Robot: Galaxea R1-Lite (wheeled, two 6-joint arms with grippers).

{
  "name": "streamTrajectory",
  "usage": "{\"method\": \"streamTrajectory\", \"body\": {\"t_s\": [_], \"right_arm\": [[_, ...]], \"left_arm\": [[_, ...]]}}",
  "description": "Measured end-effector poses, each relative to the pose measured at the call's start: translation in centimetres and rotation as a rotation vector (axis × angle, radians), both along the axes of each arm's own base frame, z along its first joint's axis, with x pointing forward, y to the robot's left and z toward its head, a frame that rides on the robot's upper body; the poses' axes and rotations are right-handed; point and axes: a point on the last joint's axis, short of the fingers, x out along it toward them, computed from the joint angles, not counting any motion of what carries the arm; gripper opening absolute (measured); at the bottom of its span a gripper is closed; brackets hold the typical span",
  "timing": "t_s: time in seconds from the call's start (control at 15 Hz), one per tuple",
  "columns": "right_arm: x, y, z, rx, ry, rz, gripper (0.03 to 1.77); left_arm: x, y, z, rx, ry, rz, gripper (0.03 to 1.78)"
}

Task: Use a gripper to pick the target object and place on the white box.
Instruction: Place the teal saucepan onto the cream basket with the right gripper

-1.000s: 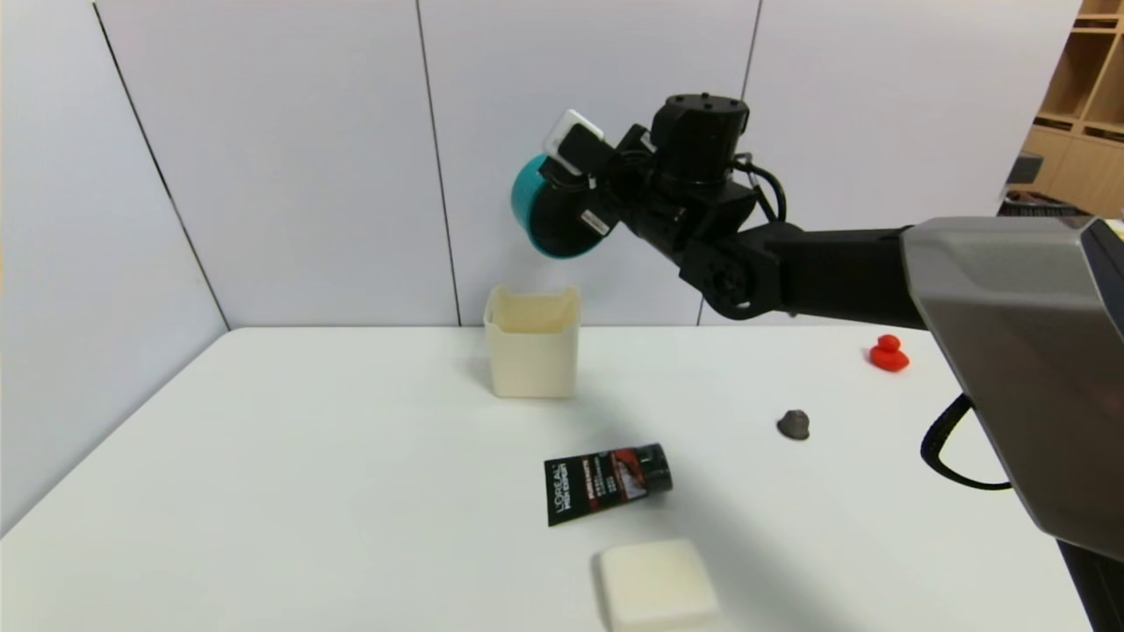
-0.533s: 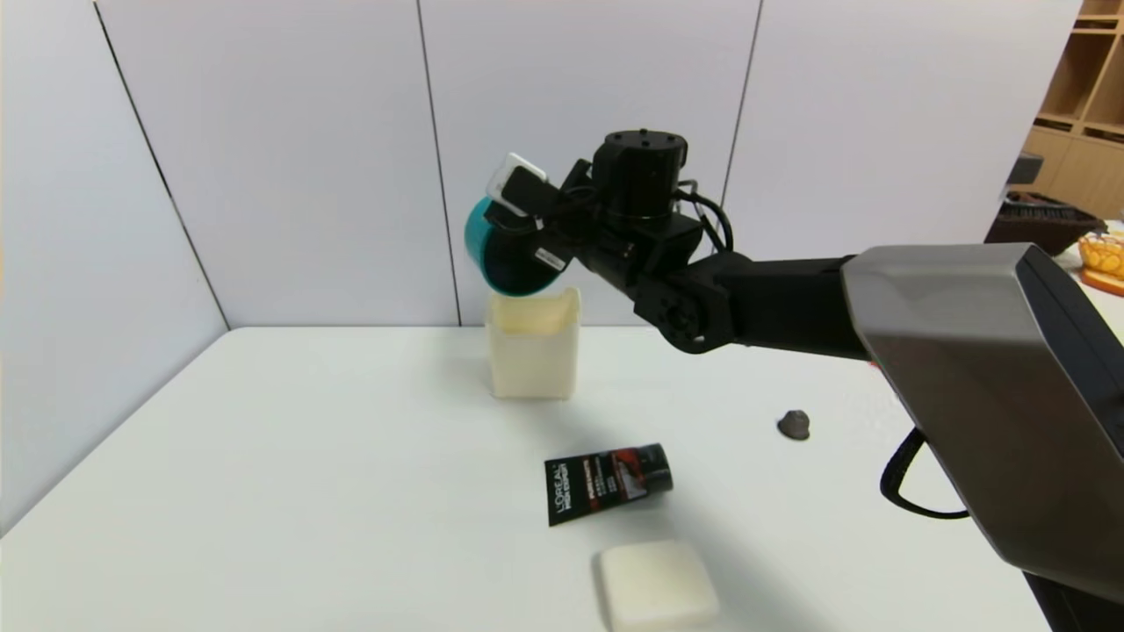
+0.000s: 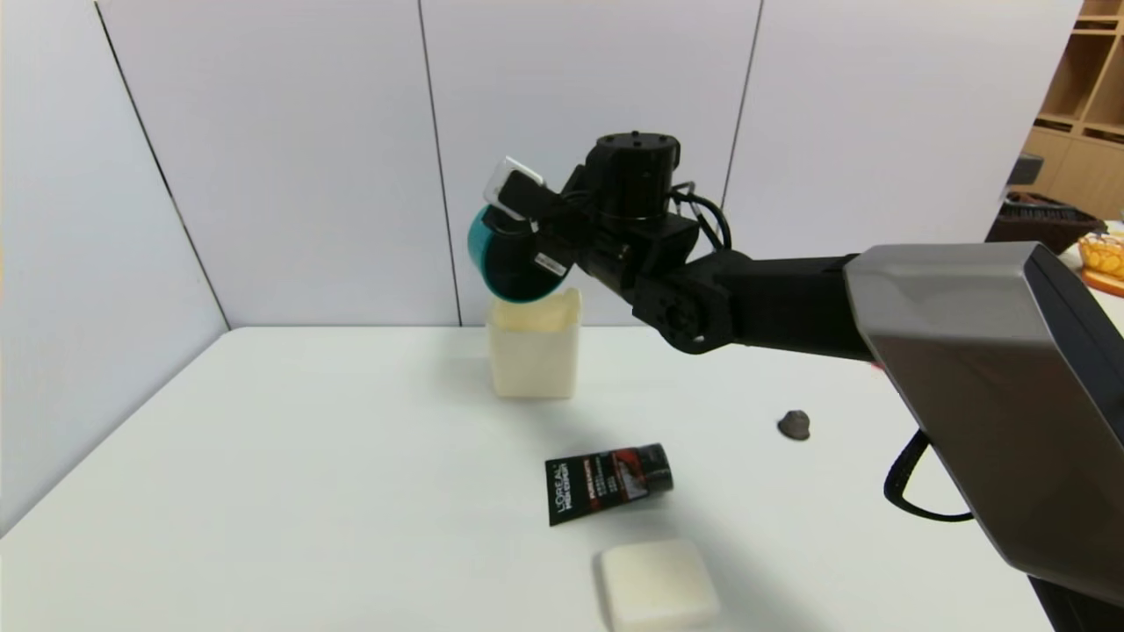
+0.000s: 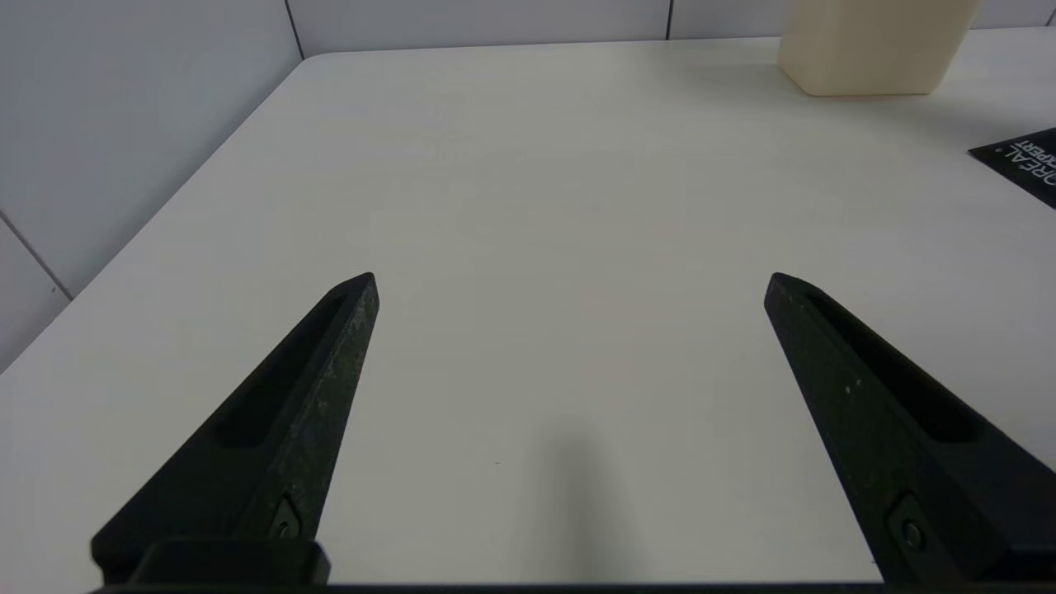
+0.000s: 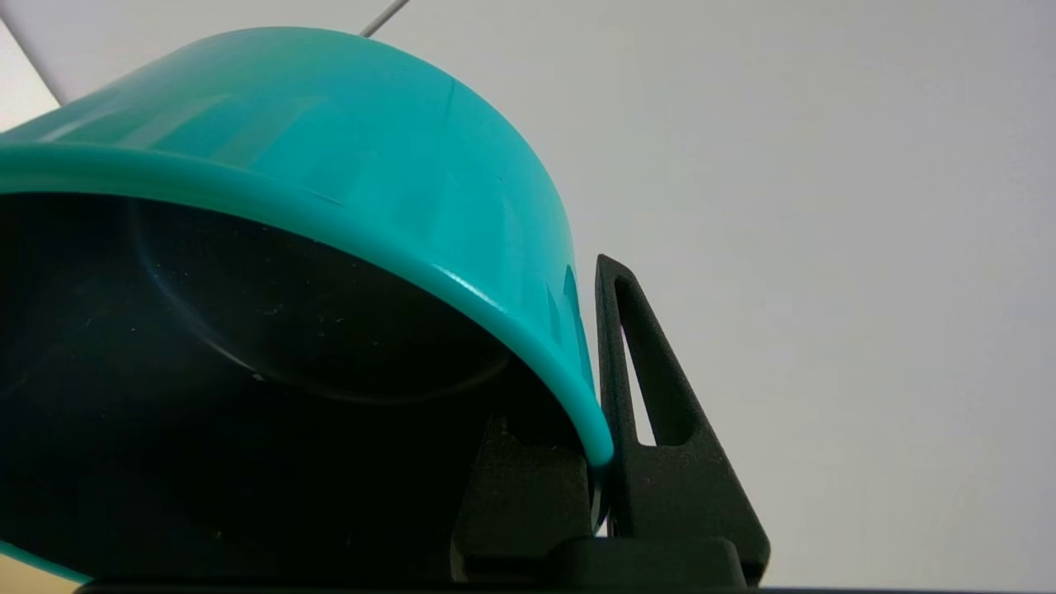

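My right gripper [image 5: 596,462] pinches the saucepan [image 3: 520,263] by its wall, tilted above the white box [image 3: 534,360] at upper centre of the head view; I should level it and lower slowly, judging rim clearance before release.

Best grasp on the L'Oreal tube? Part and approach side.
I'd take the tube across its body near the cap, coming from above, with one finger along each long edge. It lies flat, printed face up, tapering to a thin end away from the cap; the cap end looks thicker, so likely firmer. Nothing stands over it.
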Motion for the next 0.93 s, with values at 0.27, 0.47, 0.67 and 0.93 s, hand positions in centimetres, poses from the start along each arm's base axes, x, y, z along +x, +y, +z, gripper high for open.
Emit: {"method": "streamTrajectory", "body": {"t_s": [0.27,0.47,0.67,0.93], "right_arm": [[0.6,-0.9,0.0,-0.002,0.006,-0.03,0.13],[1.1,-1.6,-0.3,-0.014,0.031,-0.051,0.13],[1.3,-1.8,-0.4,-0.018,0.039,-0.055,0.13],[1.3,-1.6,-0.9,-0.038,0.065,-0.046,0.13]], "left_arm": [[0.0,0.0,0.0,0.0,0.0,0.0,1.69],[0.0,0.0,0.0,0.0,0.0,0.0,1.69],[0.0,0.0,0.0,0.0,0.0,0.0,1.69],[0.0,0.0,0.0,0.0,0.0,0.0,1.69]]}}
